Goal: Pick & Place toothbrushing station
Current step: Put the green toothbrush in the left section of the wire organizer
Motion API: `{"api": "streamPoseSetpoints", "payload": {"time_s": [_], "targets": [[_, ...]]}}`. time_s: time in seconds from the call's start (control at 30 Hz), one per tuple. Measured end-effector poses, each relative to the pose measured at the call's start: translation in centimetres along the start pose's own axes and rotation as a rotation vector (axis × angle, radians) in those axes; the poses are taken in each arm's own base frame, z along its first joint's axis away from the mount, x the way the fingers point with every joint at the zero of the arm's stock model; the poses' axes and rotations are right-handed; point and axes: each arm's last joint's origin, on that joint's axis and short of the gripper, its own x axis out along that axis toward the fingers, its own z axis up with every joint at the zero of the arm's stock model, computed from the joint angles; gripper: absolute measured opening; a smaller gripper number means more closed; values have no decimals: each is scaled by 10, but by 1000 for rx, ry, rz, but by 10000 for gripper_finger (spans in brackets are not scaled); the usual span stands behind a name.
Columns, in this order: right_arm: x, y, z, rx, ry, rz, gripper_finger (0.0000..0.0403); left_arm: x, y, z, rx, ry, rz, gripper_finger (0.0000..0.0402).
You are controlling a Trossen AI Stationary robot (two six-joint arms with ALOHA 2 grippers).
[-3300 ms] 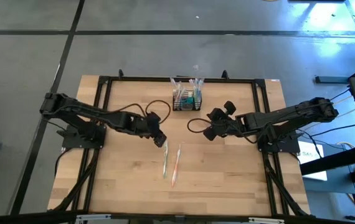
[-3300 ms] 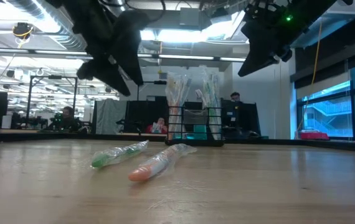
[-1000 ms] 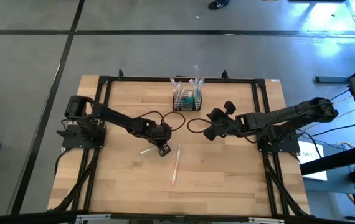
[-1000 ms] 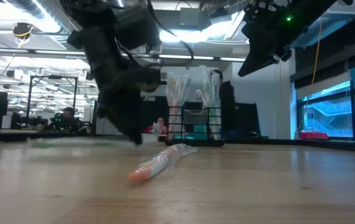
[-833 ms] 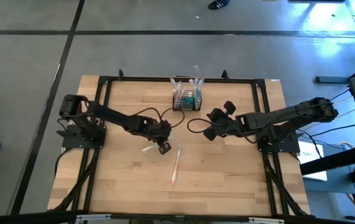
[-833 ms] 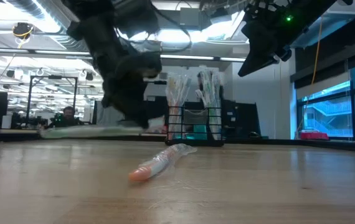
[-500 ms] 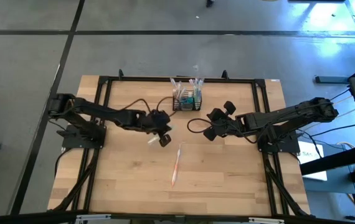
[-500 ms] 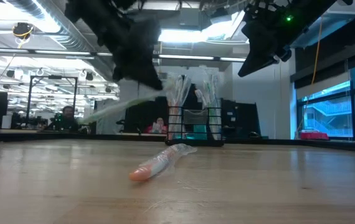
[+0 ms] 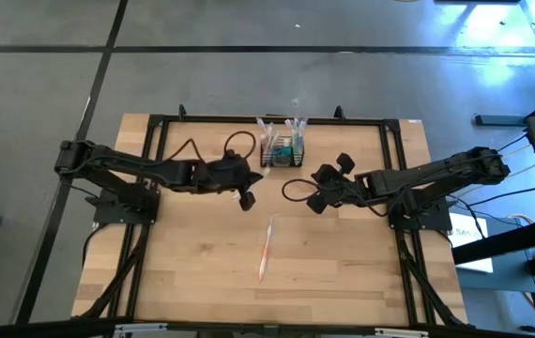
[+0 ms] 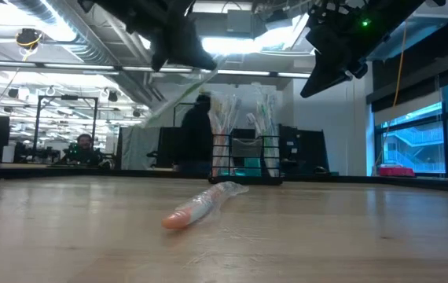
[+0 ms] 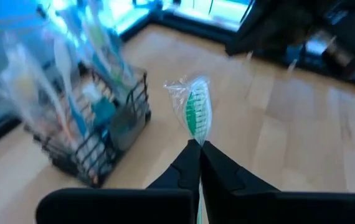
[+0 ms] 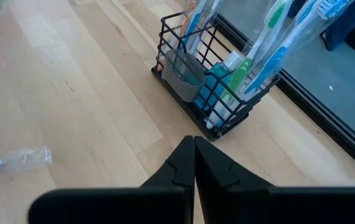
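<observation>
Item: wrapped green toothbrush (image 11: pixel 193 113), pinched at its handle between the pressed-together fingers of the left hand (image 11: pixel 197 152), head uppermost, carried clear of the worktop (image 9: pixel 183 272).

Destination: toothbrushing station (image 9: pixel 282 150), a black wire-mesh caddy at the far middle of the worktop, already holding upright wrapped brushes and a teal tube. The left hand is just beside it, on its left.

Handling note: the brush looks best turned upright over an open cell, then lowered handle-first between the standing brushes. Its loose wrapper may snag on the wire rim or on neighbouring wrappers. Release only once the handle is seated.

Also on hand: right hand (image 9: pixel 311 200), fingers pressed together on nothing, waiting above the worktop to the right of the caddy. Orange wrapped toothbrush (image 9: pixel 266 247) lying flat at mid-worktop, not yet collected.

Change noted: three seconds back the green brush lay beside the orange one. It has since been lifted and brought up toward the caddy. The right arm has not shifted.
</observation>
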Motion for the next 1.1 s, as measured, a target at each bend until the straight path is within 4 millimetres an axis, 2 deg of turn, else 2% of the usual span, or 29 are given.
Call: {"api": "streamPoseSetpoints", "payload": {"time_s": [0.37, 0.7, 0.87, 1.1], "targets": [[0, 1, -1, -2, 5, 8, 9, 2, 5, 6, 32, -58, 26, 1], [-1, 2, -1, 16, 12, 20, 9, 12, 29, -34, -33, -258, -107, 2], [-1, 2, -1, 19, 12, 19, 9, 7, 41, -36, -10, -445, -104, 2], [-1, 1, -1, 19, 10, 16, 9, 5, 54, -31, 12, -542, -58, 2]]}}
